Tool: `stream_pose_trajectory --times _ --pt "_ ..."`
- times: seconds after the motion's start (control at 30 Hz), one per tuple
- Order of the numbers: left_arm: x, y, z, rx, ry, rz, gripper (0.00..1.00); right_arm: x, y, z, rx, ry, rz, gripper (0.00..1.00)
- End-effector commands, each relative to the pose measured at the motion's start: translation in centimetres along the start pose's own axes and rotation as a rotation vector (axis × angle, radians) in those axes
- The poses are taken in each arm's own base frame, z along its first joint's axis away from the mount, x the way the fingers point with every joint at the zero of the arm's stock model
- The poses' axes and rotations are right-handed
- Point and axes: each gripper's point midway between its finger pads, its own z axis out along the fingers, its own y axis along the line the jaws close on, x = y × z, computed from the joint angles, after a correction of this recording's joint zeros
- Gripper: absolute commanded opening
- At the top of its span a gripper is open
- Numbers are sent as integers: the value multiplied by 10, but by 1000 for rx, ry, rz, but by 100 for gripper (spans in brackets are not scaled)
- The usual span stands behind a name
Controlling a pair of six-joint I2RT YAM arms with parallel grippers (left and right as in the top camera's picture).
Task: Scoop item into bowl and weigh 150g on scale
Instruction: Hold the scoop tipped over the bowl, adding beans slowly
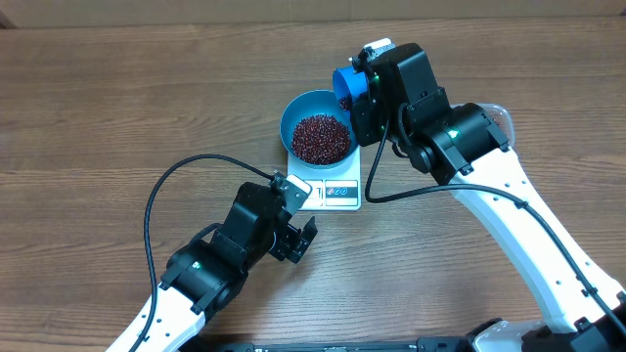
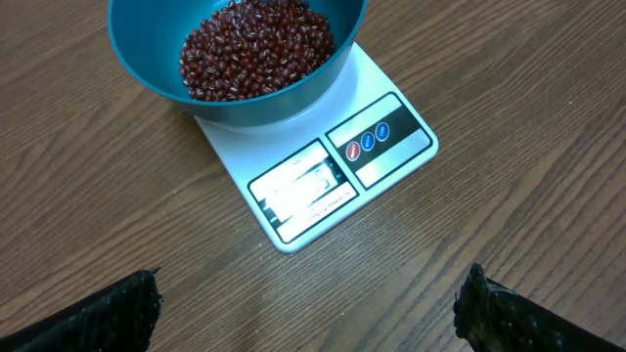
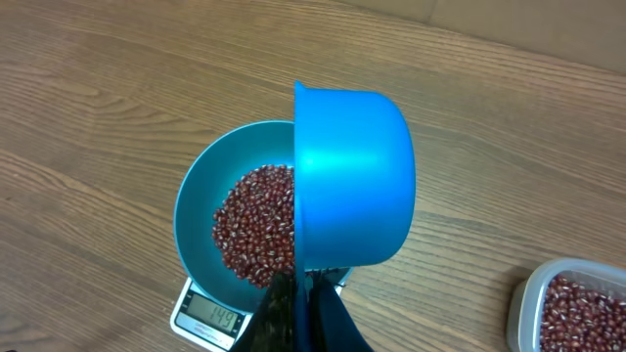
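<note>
closest in, the left gripper (image 1: 299, 213) hangs over the table (image 1: 98, 98) with fingers spread wide and nothing in them, just in front of the scale (image 2: 391, 137). the teal bowl (image 1: 293, 112) sits on the scale, beans (image 2: 254, 49) heaped inside. the right gripper (image 3: 303, 303) is clamped on the blue scoop (image 3: 352, 186), tipped sideways over the bowl. a clear tub (image 3: 572, 303) with more beans is off to the side

Wooden table (image 1: 117, 98): white scale (image 1: 337, 193) near centre; clear tub (image 3: 521, 303) apart.
</note>
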Motion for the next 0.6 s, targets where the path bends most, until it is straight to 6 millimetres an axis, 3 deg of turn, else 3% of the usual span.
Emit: stream_pose_trajectory --times 0.0,0.57 --pt "0 1 -2 1 -8 -10 100 -14 -4 -6 12 -39 22 4" --pt "0 1 -2 1 -8 -10 100 -15 -14 -7 60 -44 23 4"
